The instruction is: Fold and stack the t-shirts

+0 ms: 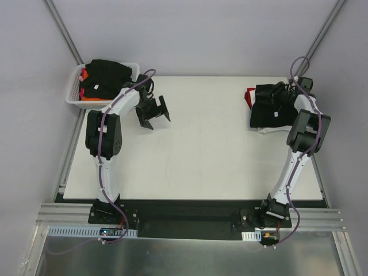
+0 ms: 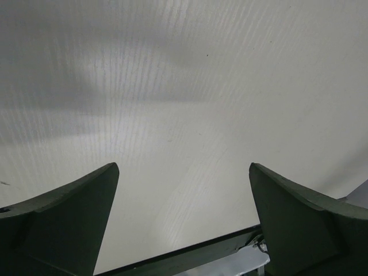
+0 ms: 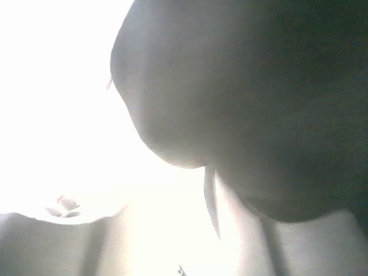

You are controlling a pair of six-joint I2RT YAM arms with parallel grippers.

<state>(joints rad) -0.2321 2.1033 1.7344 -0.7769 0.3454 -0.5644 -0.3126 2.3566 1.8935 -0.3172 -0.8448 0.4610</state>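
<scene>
Far left corner: your basket (image 1: 73, 93) holds black and orange t-shirts (image 1: 106, 72). Your left gripper (image 1: 155, 119) hovers over bare table (image 1: 201, 155), jaws wide apart, nothing between. Far right: stack (image 1: 267, 112), black on top, red and white edges beneath. Your right gripper (image 1: 282, 91) is on it; its jaws are partly apart and opening.

Basket (image 1: 73, 95) far left holding t-shirts (image 1: 106, 72), folded stack (image 1: 263, 118) far right on table (image 1: 201, 155)

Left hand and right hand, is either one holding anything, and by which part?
Left hand: nothing, open above the table. Right hand: at the black t-shirt, jaws partly apart and opening.
</scene>
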